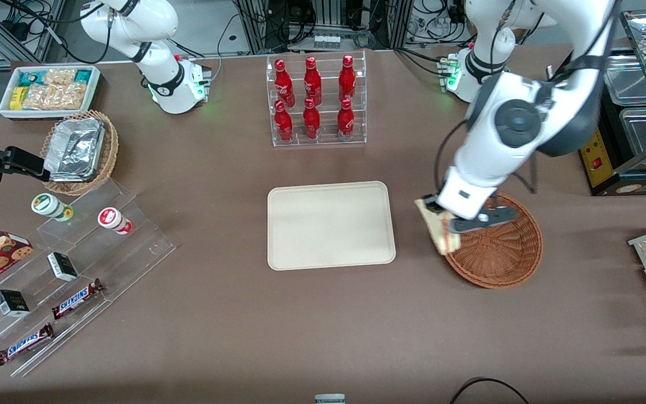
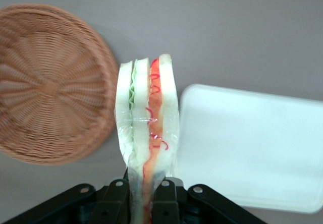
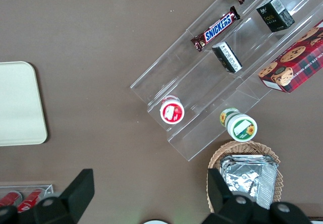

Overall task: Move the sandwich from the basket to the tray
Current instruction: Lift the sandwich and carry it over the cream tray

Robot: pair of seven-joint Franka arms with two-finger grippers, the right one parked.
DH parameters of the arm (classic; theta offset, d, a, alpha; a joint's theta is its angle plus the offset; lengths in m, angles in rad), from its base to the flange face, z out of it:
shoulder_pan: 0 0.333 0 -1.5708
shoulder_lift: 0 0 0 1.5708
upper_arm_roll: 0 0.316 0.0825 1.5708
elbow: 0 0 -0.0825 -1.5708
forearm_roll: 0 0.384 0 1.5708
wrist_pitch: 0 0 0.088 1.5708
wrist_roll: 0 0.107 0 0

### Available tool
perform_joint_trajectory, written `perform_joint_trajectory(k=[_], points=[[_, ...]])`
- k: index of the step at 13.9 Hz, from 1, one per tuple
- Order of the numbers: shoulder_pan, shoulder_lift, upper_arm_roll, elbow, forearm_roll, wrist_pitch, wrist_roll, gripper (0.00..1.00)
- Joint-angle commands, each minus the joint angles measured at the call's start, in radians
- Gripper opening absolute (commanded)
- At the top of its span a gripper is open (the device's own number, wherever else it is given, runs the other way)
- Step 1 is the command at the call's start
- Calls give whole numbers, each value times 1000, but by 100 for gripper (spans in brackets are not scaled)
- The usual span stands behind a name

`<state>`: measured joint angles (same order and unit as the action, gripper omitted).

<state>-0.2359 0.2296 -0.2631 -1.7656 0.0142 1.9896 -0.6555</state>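
Clearly the carry is under way. Going across the front view from the parked arm's end of the counter: the tray (image 1: pixel 331 224) lies flat near the counter's middle, bare, with a rack of red bottles (image 1: pixel 315 100) farther from the front camera than it. Next comes a strip of bare counter, then the sandwich (image 1: pixel 439 231), and last the basket (image 1: pixel 497 244), which looks empty now, toward the working arm's end.

The hand (image 1: pixel 451 223) is closed on the sandwich. In the wrist view its two fingers (image 2: pixel 117 200) pinch the wedge at one narrow end, and the rest of the sandwich sticks out unsupported, bread and red and green filling layers showing edge-on through the clear wrap. It hangs above the basket's rim on the tray side, with the basket's weave to one side of it and the tray's rounded corner to the other; it is not yet over the tray.

The risks I would judge from here come mostly from that grip. Only a small part of the wedge is held, and the wrap is slick, so a quick sideways move could let it slide or swing out of the fingers and drop onto the counter between basket and tray. Squeezing harder could crush the soft bread. If the hand travels too low, the hanging end could catch the tray's raised rim and push the tray or twist the sandwich loose. Letting go too early would leave it straddling the rim or short of the tray.
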Motion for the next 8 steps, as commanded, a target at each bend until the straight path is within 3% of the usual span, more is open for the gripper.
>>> perform_joint_trajectory(k=[1,8], points=[[-109,127,5,131,12,-29,-30,0],[-325,375,8,282,104,-18,-249,0]])
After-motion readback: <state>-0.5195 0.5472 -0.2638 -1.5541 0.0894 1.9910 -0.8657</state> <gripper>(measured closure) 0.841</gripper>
